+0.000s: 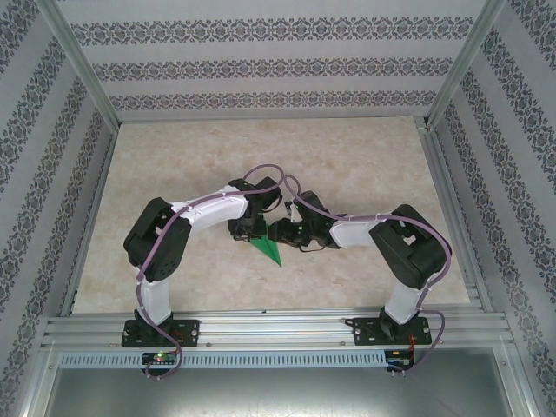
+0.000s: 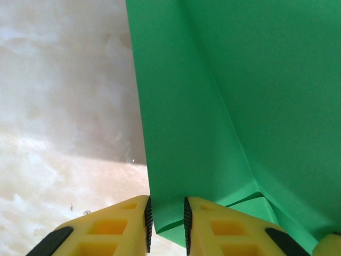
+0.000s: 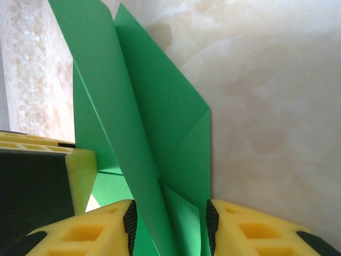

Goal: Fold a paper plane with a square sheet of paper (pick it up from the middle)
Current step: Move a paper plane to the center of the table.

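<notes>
left gripper (image 2: 167, 226), nearest in its wrist view, has its yellow fingers (image 2: 106, 232) drawn narrowly together on one edge of the paper plane (image 2: 224, 96), with black pads pressing the paper from both sides. right gripper (image 3: 170, 226) stands wider, its jaws partly closed around several upright folded layers that reach both pads. the plane is plain bright green paper, matte, with sharp diagonal creases, overlapping flaps and one loose layer curling up in the right wrist view. from above it sits between the two grippers (image 1: 248, 228) (image 1: 283, 232) over the middle of the pale marbled table (image 1: 347, 165), a slim triangle (image 1: 269, 253) whose long axis runs diagonally, tip aimed at the near edge and slightly right.
</notes>
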You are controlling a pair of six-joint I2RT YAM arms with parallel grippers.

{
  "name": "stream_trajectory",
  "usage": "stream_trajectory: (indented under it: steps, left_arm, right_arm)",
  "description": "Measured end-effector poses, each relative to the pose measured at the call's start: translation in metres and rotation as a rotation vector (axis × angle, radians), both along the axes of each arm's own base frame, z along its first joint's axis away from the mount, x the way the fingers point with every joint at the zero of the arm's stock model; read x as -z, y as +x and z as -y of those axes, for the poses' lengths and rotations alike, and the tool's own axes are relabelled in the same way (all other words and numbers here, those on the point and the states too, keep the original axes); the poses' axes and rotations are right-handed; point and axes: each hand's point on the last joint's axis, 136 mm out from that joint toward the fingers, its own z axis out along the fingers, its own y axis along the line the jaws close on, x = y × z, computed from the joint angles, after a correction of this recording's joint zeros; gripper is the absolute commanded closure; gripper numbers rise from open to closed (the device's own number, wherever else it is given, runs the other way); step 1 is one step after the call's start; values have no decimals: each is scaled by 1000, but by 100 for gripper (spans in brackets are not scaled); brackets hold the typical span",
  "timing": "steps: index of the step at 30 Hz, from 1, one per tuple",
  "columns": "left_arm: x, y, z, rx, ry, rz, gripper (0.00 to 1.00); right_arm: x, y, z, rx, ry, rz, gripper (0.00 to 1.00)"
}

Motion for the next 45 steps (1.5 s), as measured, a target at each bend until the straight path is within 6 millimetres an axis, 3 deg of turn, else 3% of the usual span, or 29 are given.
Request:
stream_trajectory:
  steps: [16,21,24,31,45]
  left_arm:
    - [-5,4,1,-7,-17,21,73]
    - [-5,3,0,-8,-18,23,73]
    - [-8,4,0,-9,-22,29,73]
    - [-10,3,-1,-9,-21,34,73]
    - [-15,2,-1,-10,-41,52,73]
  right_arm:
    - [1,-13,-11,-58,-9,19,61]
    - [3,-16,-12,-74,-45,26,57]
    - [1,-17,-14,-82,-34,35,46]
    - [-1,-17,-14,-92,-33,46,45]
    - [8,-14,-7,-104,-136,82,78]
